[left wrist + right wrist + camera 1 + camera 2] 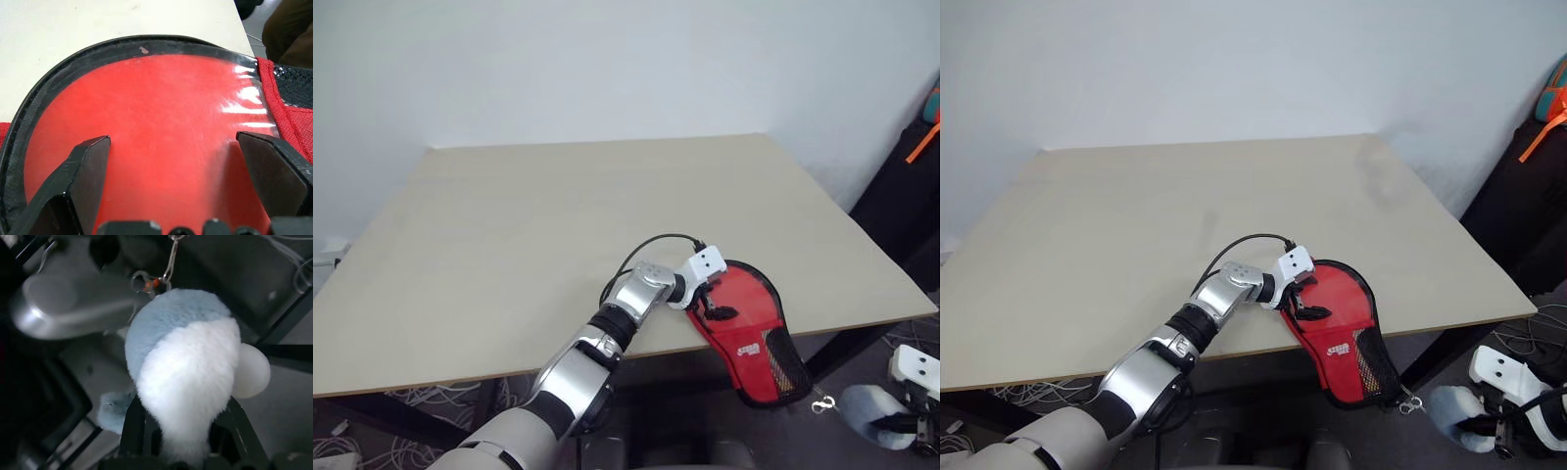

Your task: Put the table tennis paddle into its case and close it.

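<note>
The red case [749, 328] with black piping lies at the table's front right edge, its narrow end hanging over the edge. The table tennis paddle is inside it: its red face [161, 112] shows under the clear panel and its striped wood handle [771, 354] under the mesh. My left gripper [709, 304] rests on the case's round part, open, with one finger [83, 171] on either side of the red face. Below the table's edge, my right gripper [1491, 431] is shut on a fluffy blue-and-white pull [186, 362], which hangs by a metal clip [820, 402] from the case's narrow end.
The beige table [558, 225] stretches far and left of the case. A black cable [646, 245] loops over my left wrist. A dark bag with an orange strap [920, 147] stands to the right of the table. Loose cables [421, 401] lie on the floor under it.
</note>
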Action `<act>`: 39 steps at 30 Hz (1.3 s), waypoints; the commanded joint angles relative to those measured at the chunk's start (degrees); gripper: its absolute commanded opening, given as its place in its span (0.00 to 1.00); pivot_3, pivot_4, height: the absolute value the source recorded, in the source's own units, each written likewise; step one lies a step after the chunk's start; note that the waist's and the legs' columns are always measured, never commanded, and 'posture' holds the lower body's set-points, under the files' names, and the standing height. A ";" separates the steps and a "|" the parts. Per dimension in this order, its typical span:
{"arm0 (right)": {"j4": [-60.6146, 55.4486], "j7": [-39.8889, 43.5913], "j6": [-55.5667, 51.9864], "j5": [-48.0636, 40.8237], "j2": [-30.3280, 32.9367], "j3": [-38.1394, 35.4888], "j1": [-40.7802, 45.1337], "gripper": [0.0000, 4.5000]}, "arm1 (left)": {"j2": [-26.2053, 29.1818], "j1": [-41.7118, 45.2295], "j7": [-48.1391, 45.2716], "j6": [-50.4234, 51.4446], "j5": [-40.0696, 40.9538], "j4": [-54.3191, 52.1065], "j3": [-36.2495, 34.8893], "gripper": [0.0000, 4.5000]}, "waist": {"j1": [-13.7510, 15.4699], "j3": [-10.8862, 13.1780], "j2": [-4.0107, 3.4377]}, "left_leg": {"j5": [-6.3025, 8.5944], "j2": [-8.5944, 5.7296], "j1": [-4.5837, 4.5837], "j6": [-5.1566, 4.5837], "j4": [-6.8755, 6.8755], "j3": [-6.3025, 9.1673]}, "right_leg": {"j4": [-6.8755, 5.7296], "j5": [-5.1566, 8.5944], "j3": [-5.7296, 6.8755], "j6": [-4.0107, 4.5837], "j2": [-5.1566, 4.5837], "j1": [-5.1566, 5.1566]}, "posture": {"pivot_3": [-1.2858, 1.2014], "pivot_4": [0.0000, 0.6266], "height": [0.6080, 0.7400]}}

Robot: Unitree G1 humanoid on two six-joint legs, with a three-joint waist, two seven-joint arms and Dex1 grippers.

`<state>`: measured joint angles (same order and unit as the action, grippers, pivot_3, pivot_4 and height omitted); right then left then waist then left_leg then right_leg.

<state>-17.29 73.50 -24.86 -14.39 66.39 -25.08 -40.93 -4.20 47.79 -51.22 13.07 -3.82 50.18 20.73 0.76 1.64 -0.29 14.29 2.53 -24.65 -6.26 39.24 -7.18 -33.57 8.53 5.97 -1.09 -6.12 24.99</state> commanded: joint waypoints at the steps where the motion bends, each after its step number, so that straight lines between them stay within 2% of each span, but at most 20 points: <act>1: -3.45 4.02 2.60 1.60 -0.74 -4.48 -4.64 0.08 | 0.67 -1.66 1.13 1.82 -1.87 5.00 0.56 1.00 | 0.01 -0.02 -0.04 | 0.00 0.01 0.01 0.00 -0.02 0.09 | 0.04 0.00 0.05 0.00 0.01 -0.08 | 0.52 0.00 1.00; 4: -6.15 4.84 2.52 0.30 -2.14 -4.85 -6.32 0.08 | 0.34 -1.52 1.46 1.57 -1.87 5.49 0.36 1.00 | 0.18 -0.12 0.05 | 0.01 0.06 -0.04 0.00 -0.16 0.32 | 0.05 0.00 0.09 0.00 0.00 -0.53 | 0.52 0.00 1.00; 6: -9.64 5.40 1.66 -1.10 -3.33 -4.67 -7.36 0.08 | 0.24 -1.43 1.58 1.39 -1.88 5.81 0.24 1.00 | 1.05 -0.23 0.62 | 0.01 -0.02 0.07 0.00 -0.63 -0.12 | -1.65 0.59 -0.85 -0.46 -0.18 -0.64 | 0.52 0.00 1.00; 7: -11.84 6.06 1.36 -1.94 -3.98 -4.69 -8.44 0.08 | 0.24 -1.36 1.67 1.26 -1.91 6.02 0.20 1.00 | 1.58 -0.06 1.27 | 0.01 -0.06 0.35 0.00 -0.69 -0.52 | -3.09 1.92 -1.52 -0.33 -0.33 -0.55 | 0.52 0.00 1.00; 8: -13.90 6.75 1.19 -2.62 -4.56 -4.78 -9.52 0.08 | 0.25 -1.28 1.78 1.13 -1.93 6.26 0.14 1.00 | 1.85 -0.03 1.40 | 0.07 -0.14 1.18 0.14 -0.83 -1.44 | -4.14 3.12 -2.24 -0.29 -0.65 -0.49 | 0.52 0.00 1.00; 9: -16.03 6.99 0.93 -2.95 -5.10 -4.72 -10.40 0.08 | 0.28 -1.12 2.05 1.02 -1.98 6.61 0.03 1.00 | 2.17 0.00 1.31 | 0.30 -0.19 1.97 0.50 -0.58 -1.61 | -4.21 3.60 -2.19 -0.12 -0.73 -0.28 | 0.52 0.00 1.00; 11: -19.14 5.88 -0.20 -3.31 -5.85 -3.88 -10.36 0.08 | 0.30 -0.83 2.41 0.87 -2.05 7.18 -0.21 1.00 | 2.16 -0.05 0.76 | 1.53 -1.05 1.96 2.32 0.54 -0.01 | -3.73 3.63 -1.05 -0.07 -0.79 -0.46 | 0.52 0.00 1.00; 12: -20.02 5.24 -0.87 -3.42 -6.05 -3.47 -9.97 0.08 | 0.28 -0.71 2.47 0.82 -2.07 7.38 -0.32 1.00 | 2.11 -0.01 0.31 | 1.87 -1.08 2.07 2.57 1.31 1.15 | -3.50 3.63 -0.31 -0.07 -0.82 -0.70 | 0.52 0.00 1.00; 13: -20.48 4.10 -1.75 -3.32 -6.14 -2.53 -8.85 0.08 | 0.26 -0.62 2.49 0.75 -2.09 7.53 -0.42 1.00 | 1.82 -0.06 -0.19 | 2.25 -1.03 2.06 1.96 1.87 2.82 | -3.27 3.63 0.98 -0.08 -0.83 -0.95 | 0.52 0.00 1.00; 14: -20.59 3.23 -2.35 -3.04 -6.14 -1.59 -7.76 0.08 | 0.23 -0.53 2.52 0.69 -2.11 7.68 -0.48 1.00 | 1.40 -0.34 -0.77 | 2.56 -1.07 1.88 1.53 2.38 4.08 | -2.73 3.61 2.36 -0.11 -0.84 -1.82 | 0.52 0.00 1.00; 15: -20.47 2.50 -2.49 -2.33 -6.00 -0.35 -6.78 0.08 | 0.22 -0.43 2.56 0.59 -2.15 7.84 -0.51 1.00 | 1.07 -0.63 -0.90 | 2.82 -0.96 1.85 1.32 2.34 4.86 | -1.97 3.53 3.09 -0.28 -0.70 -2.69 | 0.52 0.00 1.00; 16: -20.37 1.84 -2.55 -1.63 -5.81 0.86 -5.98 0.08 | 0.22 -0.32 2.61 0.47 -2.20 8.03 -0.51 1.00 | 0.82 -0.77 -0.53 | 2.87 -0.95 1.83 1.23 1.94 4.83 | -1.80 3.60 3.00 -0.50 -0.72 -2.79 | 0.52 0.00 1.00; 17: -20.36 1.09 -2.83 -1.09 -5.62 2.27 -5.06 0.08 | 0.20 -0.19 2.67 0.34 -2.25 8.24 -0.52 1.00 | 0.81 -0.88 0.32 | 2.92 -1.12 1.79 1.09 1.69 4.43 | -2.68 3.88 1.82 -0.94 -0.71 -2.76 | 0.52 0.00 1.00; 18: -20.40 0.31 -3.22 -0.70 -5.51 3.48 -4.11 0.08 | 0.18 -0.04 2.71 0.25 -2.27 8.43 -0.55 1.00 | 1.07 -0.78 0.56 | 2.89 -1.67 1.80 0.96 1.68 3.95 | -4.18 4.42 -0.16 -1.42 -0.80 -3.17 | 0.52 0.00 1.00; 19: -20.16 -1.00 -4.38 0.48 -4.92 5.13 -2.79 0.08 | 0.20 0.09 2.73 0.18 -2.28 8.56 -0.61 1.00 | 1.18 -0.75 0.57 | 2.90 -1.98 1.97 0.93 1.62 3.88 | -4.58 5.40 -1.21 -1.61 -0.72 -3.18 | 0.52 0.00 1.00; 21: -19.12 -2.16 -5.00 2.07 -4.04 7.22 -0.95 0.08 | 0.28 0.27 2.64 0.17 -2.24 8.67 -0.76 1.00 | 1.17 -0.76 0.48 | 2.89 -2.32 2.60 0.96 1.13 3.77 | -3.97 5.53 -1.45 -1.61 -0.73 -2.89 | 0.52 0.00 1.00; 23: -17.60 -2.85 -5.07 2.28 -4.11 7.40 0.53 0.08 | 0.36 0.35 2.56 0.17 -2.22 8.74 -0.81 1.00 | 1.17 -0.76 0.46 | 2.87 -2.34 2.64 0.97 0.87 3.70 | -3.70 5.51 -1.37 -1.60 -0.77 -2.90 | 0.52 0.00 1.00; 34: -16.96 -1.65 -9.00 -3.11 -4.23 0.90 7.38 0.95 | 0.59 0.48 2.48 -0.53 -2.31 9.26 -0.85 1.00 | 1.17 -0.80 0.43 | 2.97 -2.26 2.45 0.40 0.93 3.72 | -2.55 5.07 -0.73 -1.82 -0.82 -3.09 | 0.52 0.00 1.00; 35: -17.64 -1.10 -10.26 -5.35 -4.50 -0.59 8.62 0.99 | 0.66 0.70 2.50 -0.58 -2.24 9.40 -1.00 1.00 | 1.17 -0.81 0.42 | 2.96 -2.22 2.35 0.40 0.92 3.73 | -2.40 4.94 -0.69 -1.83 -0.78 -3.07 | 0.52 0.00 1.00; 39: -19.04 -1.18 -15.83 -13.34 -4.68 -4.60 15.11 0.99 | 0.94 1.47 2.65 -0.92 -2.01 10.06 -1.51 1.00 | 1.15 -0.80 0.44 | 2.96 -2.20 2.06 0.38 0.94 3.74 | -2.16 4.66 -0.67 -1.86 -0.76 -2.86 | 0.52 0.00 1.00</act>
<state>-35.07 72.56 -38.30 -23.64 61.64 -26.36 -28.22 -4.74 50.10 -49.24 10.53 -4.02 56.56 19.07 1.91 0.84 0.15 17.25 0.33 -22.58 -5.89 40.19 -3.44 -35.73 13.18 5.32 -2.94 -6.88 22.13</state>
